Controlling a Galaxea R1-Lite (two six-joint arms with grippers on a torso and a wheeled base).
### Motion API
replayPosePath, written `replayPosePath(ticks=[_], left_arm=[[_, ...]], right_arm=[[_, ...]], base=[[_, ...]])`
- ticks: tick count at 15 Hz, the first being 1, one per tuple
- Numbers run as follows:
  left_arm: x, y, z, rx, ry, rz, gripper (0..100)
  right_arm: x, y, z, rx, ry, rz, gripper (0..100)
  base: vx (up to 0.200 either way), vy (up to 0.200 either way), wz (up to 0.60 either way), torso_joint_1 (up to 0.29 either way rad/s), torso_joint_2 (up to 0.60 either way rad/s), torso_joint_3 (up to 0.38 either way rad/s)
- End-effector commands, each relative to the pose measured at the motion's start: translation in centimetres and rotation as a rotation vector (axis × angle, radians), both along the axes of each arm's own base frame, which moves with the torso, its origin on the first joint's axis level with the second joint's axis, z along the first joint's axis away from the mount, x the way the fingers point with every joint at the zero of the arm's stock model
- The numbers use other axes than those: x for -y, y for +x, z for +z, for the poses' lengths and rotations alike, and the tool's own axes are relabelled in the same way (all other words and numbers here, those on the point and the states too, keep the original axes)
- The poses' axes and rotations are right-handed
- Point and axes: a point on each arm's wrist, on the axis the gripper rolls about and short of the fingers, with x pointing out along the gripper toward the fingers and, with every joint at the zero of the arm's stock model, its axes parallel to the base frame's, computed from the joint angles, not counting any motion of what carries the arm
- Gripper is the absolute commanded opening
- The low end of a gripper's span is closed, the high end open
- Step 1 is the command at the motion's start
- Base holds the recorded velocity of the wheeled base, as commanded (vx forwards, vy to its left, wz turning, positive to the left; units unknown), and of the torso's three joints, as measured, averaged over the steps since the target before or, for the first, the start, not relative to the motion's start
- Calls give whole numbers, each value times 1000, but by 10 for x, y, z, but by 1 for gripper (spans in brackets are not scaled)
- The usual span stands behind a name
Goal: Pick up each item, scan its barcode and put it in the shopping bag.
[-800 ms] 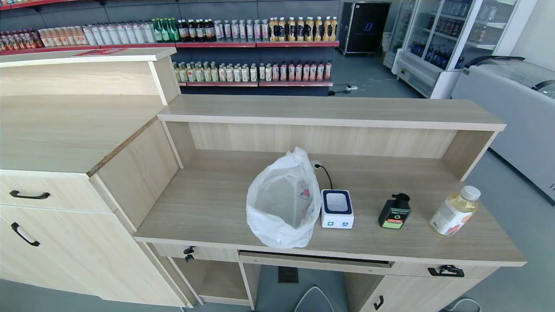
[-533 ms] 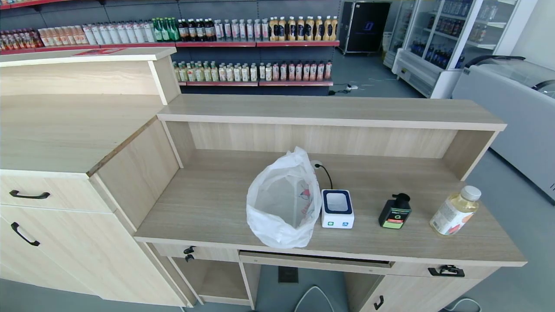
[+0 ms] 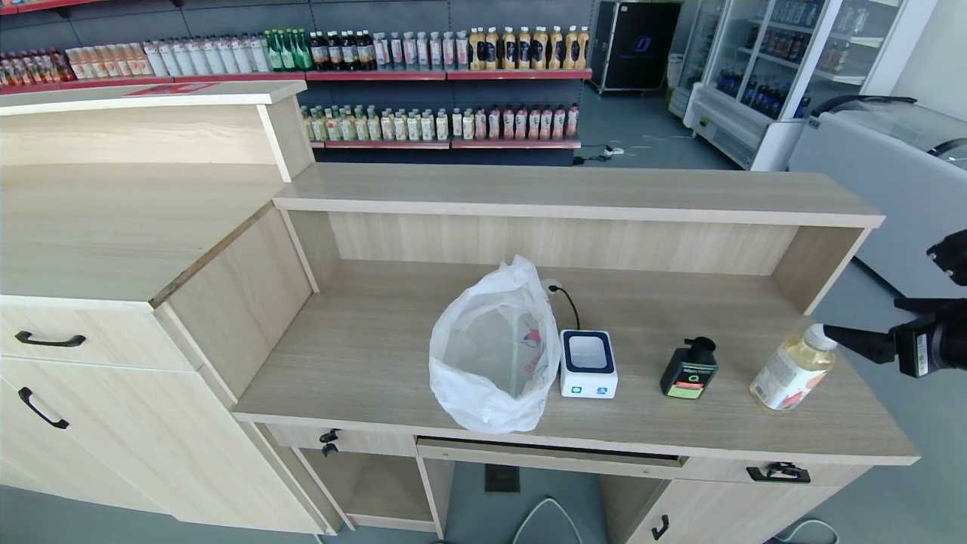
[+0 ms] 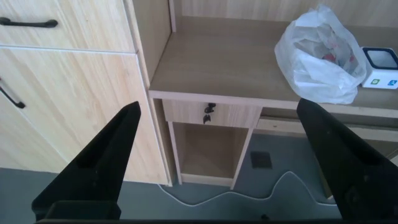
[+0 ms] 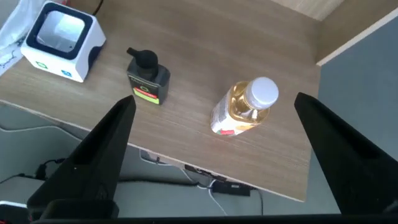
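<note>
Head view, right of centre: bottle [image 3: 793, 370] is being reached for and dispenser [image 3: 689, 370] is being left on the tabletop [image 3: 363, 355], apparently unscanned; the bag [image 3: 491, 355] at centre seems empty. Right claw [image 5: 214, 98] and left claw [image 4: 219, 104] are being held released.

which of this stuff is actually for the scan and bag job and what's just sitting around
For the job:
bag
scanner
black pump bottle
yellow bottle

Just around:
drink shelves
fridge
chest freezer
black case
</note>
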Motion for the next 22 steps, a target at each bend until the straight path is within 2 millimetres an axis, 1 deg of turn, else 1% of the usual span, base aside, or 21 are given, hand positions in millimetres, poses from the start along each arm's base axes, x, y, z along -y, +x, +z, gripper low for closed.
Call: replayPosePath(ticks=[1, 4, 5, 6, 7, 11, 13, 15, 16, 19, 22], left_arm=[[0, 0, 0, 1, -1, 0, 100], [0, 0, 0, 1, 0, 0, 100], [0, 0, 0, 1, 0, 0, 100], [0, 0, 0, 1, -1, 0, 100], [0, 0, 0, 1, -1, 0, 100], [0, 0, 0, 1, -1, 0, 100], [0, 0, 0, 1, 0, 0, 100], [0, 0, 0, 1, -1, 0, 100], [0, 0, 0, 1, -1, 0, 100], [0, 0, 0, 1, -1, 0, 100], [0, 0, 0, 1, -1, 0, 100]], right_arm=[[24, 35, -38, -85, -17, 15, 100], [36, 54, -67, -134, 3, 13, 100], [37, 56, -72, -146, 7, 15, 100], [38, 61, -86, -180, 28, 34, 100], [38, 64, -93, -190, 36, 72, 100], [35, 81, -111, -170, 37, 144, 100], [32, 84, -119, -163, 60, 228, 100], [30, 88, -124, -164, 54, 261, 100], [26, 96, -125, -144, 47, 309, 100], [18, 112, -127, -116, 31, 377, 100], [13, 121, -134, -114, 35, 419, 100]], base=[[0, 0, 0, 0, 0, 0], [0, 0, 0, 0, 0, 0], [0, 0, 0, 0, 0, 0], [0, 0, 0, 0, 0, 0], [0, 0, 0, 0, 0, 0], [0, 0, 0, 0, 0, 0], [0, 0, 0, 0, 0, 0], [0, 0, 0, 0, 0, 0], [0, 0, 0, 0, 0, 0], [0, 0, 0, 0, 0, 0], [0, 0, 0, 0, 0, 0]])
